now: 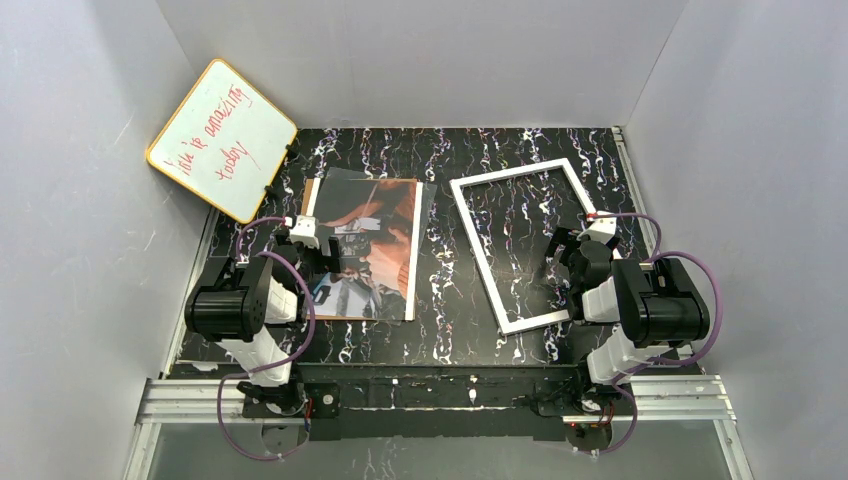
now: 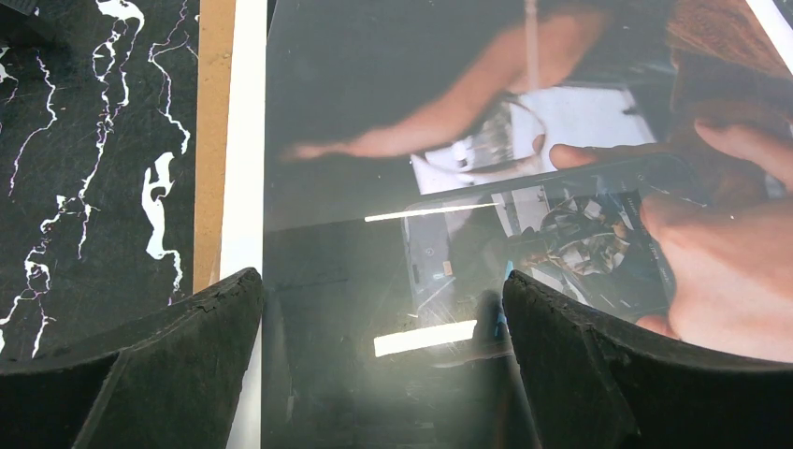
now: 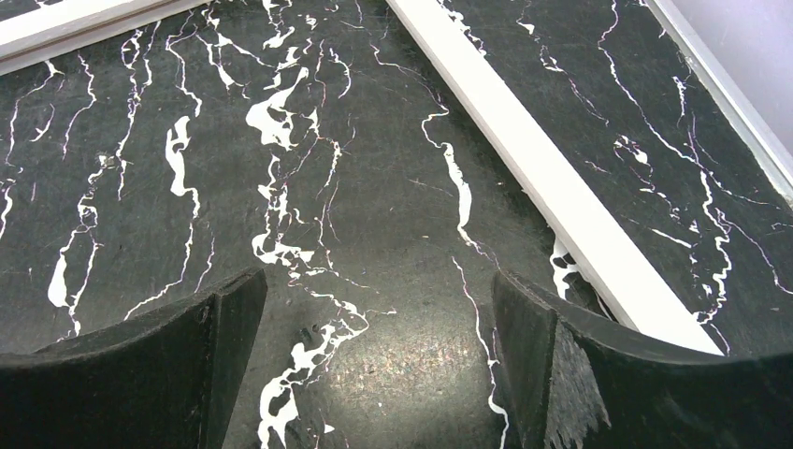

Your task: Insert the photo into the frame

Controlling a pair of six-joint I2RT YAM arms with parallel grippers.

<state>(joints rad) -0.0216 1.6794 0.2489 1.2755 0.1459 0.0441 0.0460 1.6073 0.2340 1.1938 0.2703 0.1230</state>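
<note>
The photo [image 1: 375, 235] lies face up at the left of the table, a dark print with orange-red skin tones and white areas, under a glossy clear sheet. In the left wrist view the photo [image 2: 524, 140] fills most of the picture, with glare on it. My left gripper [image 1: 336, 262] hovers over the photo's near left part, open and holding nothing [image 2: 383, 290]. The frame [image 1: 478, 250], white and hollow, lies flat at the right. My right gripper [image 1: 562, 252] is open over the bare table inside the frame, next to its right rail [image 3: 552, 178], and nothing is between its fingers [image 3: 379, 281].
A brown backing board [image 2: 213, 140] shows under the photo's left edge. A yellow-rimmed whiteboard [image 1: 222, 140] with red writing leans in the back left corner. Grey walls close in three sides, and a metal rail [image 3: 720, 84] runs along the table's right edge.
</note>
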